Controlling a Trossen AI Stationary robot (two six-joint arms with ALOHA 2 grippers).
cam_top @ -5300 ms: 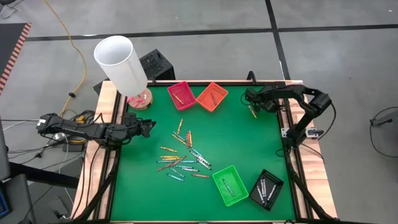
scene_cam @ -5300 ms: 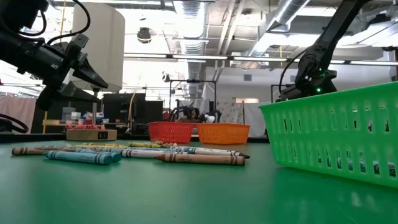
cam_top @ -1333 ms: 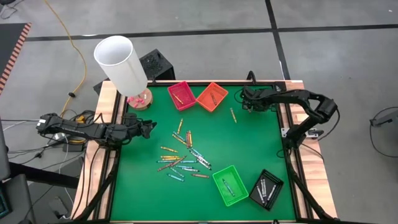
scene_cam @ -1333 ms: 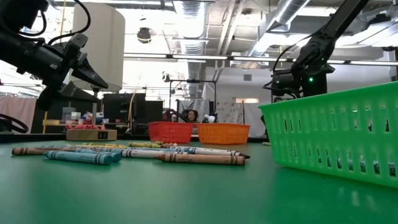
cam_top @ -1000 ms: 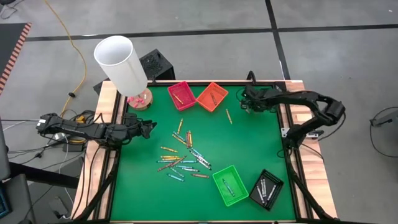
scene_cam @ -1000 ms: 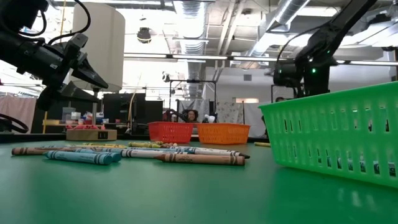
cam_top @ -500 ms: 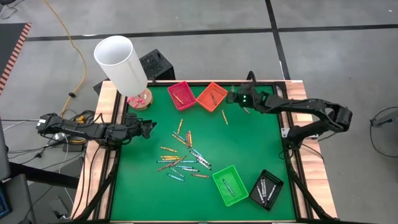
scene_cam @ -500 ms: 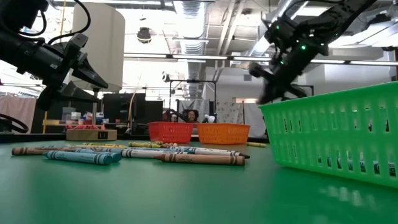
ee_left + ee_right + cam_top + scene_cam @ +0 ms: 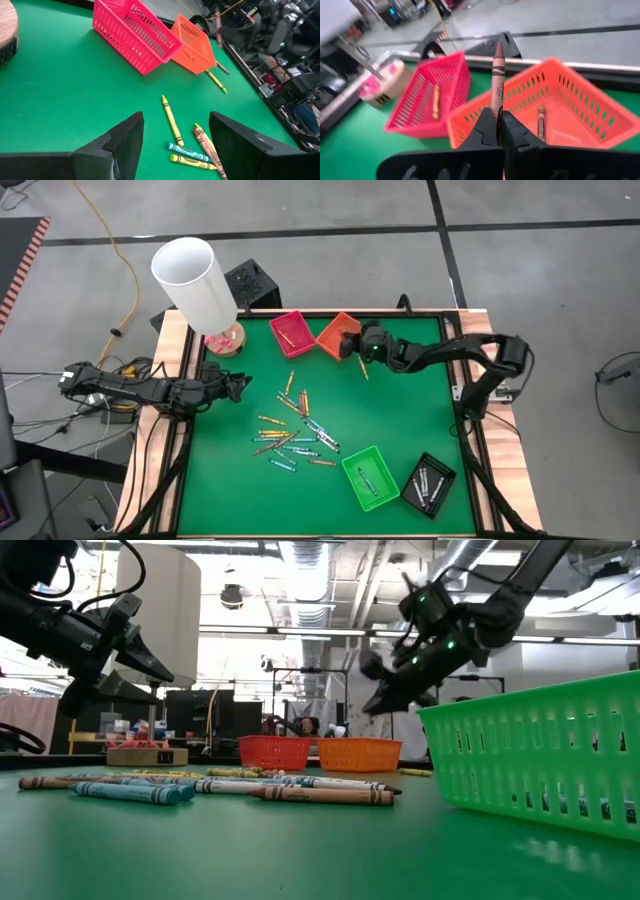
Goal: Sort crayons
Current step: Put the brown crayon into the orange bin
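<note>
My right pincer (image 9: 497,131) is clenched on a brown crayon (image 9: 498,75), which stands up straight out of the fingertips with its point away from my wrist. From above, that pincer (image 9: 352,345) sits just beside the near edge of the orange tray (image 9: 335,330), at the far middle of the green bench (image 9: 400,420). Past the crayon I see into the orange tray (image 9: 580,107), where another brown crayon (image 9: 540,118) lies on its floor, and next to it the pink tray (image 9: 422,107) holds an orange crayon (image 9: 435,100). A lone yellowish crayon (image 9: 363,367) lies on the bench just beside the pincer. My left pincer (image 9: 237,385) waits at the left edge of the bench, its fingers (image 9: 125,142) spread apart and holding nothing. The main scatter of crayons (image 9: 295,430) lies loose in the middle of the bench, between the far trays and the near ones. The green tray (image 9: 370,477) and the black tray (image 9: 428,484) stand at the near right, each with crayons inside. A white cylinder (image 9: 193,280) stands at the far left corner.
</note>
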